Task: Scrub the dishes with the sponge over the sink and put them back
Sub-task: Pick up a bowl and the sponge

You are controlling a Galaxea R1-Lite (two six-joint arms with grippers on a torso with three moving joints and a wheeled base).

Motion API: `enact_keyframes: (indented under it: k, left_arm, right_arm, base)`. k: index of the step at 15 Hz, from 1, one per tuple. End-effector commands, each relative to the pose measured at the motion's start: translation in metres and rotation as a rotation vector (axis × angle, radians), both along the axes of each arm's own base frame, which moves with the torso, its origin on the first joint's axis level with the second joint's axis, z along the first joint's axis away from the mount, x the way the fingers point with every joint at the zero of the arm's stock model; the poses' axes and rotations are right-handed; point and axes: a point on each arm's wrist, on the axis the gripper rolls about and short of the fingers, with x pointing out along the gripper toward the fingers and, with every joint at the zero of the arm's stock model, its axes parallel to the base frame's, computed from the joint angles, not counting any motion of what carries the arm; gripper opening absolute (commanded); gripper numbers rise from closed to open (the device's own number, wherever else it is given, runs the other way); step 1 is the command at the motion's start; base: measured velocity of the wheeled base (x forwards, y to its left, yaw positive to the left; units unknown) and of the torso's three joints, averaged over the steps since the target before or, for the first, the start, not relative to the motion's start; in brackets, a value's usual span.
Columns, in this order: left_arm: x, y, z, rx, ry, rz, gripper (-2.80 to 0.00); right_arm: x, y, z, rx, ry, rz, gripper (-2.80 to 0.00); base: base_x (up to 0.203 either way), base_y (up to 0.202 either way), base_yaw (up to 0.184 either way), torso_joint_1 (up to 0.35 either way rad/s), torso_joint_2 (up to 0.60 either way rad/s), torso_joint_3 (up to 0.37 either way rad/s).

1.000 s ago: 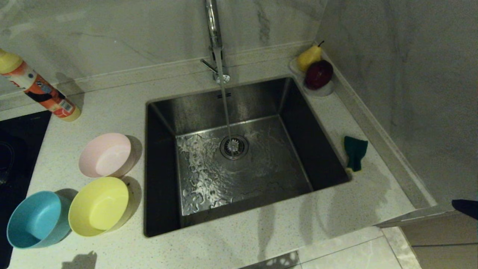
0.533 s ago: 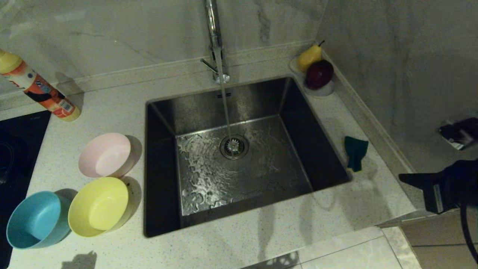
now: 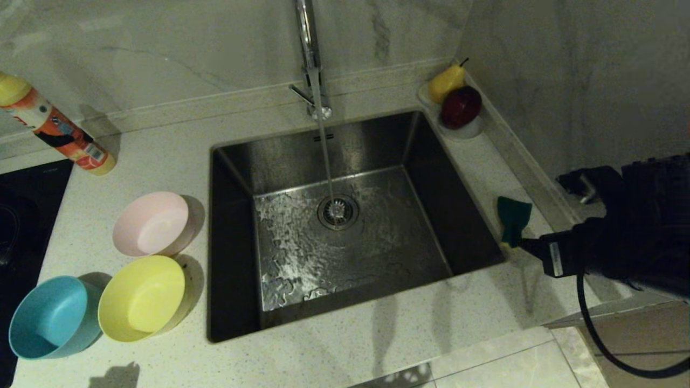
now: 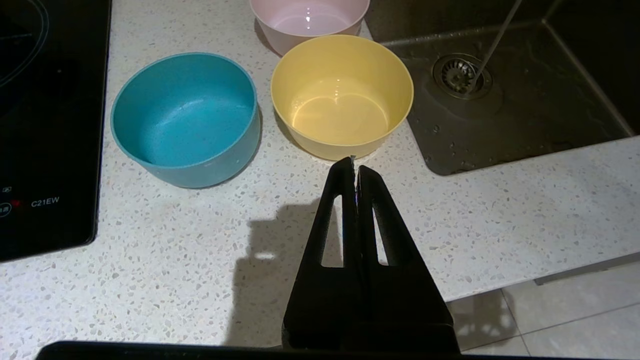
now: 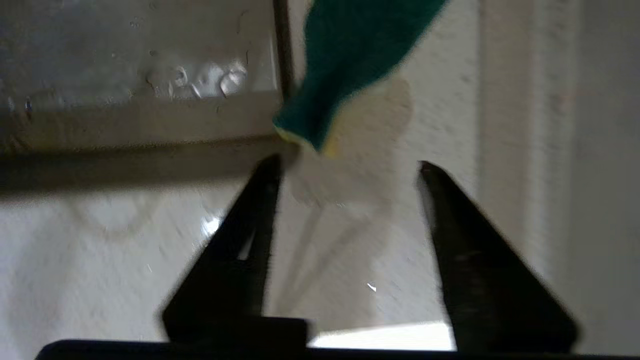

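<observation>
I bring my right gripper (image 5: pixel 345 172), fingers spread, up to the dark green, yellow-backed flared sponge (image 3: pixel 512 219) on the countertop's right edge beside the square steel sink (image 3: pixel 458 215) (left gripper (image 4: pixel 354 165) clenched, idle), nothing scrubbed yet.

Dim, warm light; glare ripples on the wet sink (image 3: pixel 280 258); right wrist view is motion-blurred.

Marble-veined walls (image 3: pixel 161 48); speckled white countertop (image 3: pixel 377 345); pale tiled floor (image 3: pixel 512 372).
</observation>
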Motion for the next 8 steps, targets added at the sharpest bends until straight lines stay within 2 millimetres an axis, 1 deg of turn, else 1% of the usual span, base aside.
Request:
enact_keyframes:
  k: [1,5,8]
  left_arm:
    - [0.003,0.0,-0.011,0.001,0.041,0.001,-2.8]
    - [0.003,0.0,-0.011,0.001,0.04,0.001,-2.8]
    - [0.003,0.0,-0.011,0.001,0.04,0.001,-2.8]
  right_arm:
    - [0.019,0.011,-0.003,0.034,0.01,-0.036,0.0]
    - [0.039,0.019,-0.005,0.084,0.007,-0.11,0.0]
    - [0.051,0.023,-0.015,0.082,0.018,-0.191,0.0]
  base:
    - [0.0,0.0,0.0,0.0,0.0,0.0]
    - [0.0,0.0,0.0,0.0,0.0,0.0]
    - [0.0,0.0,0.0,0.0,0.0,0.0]
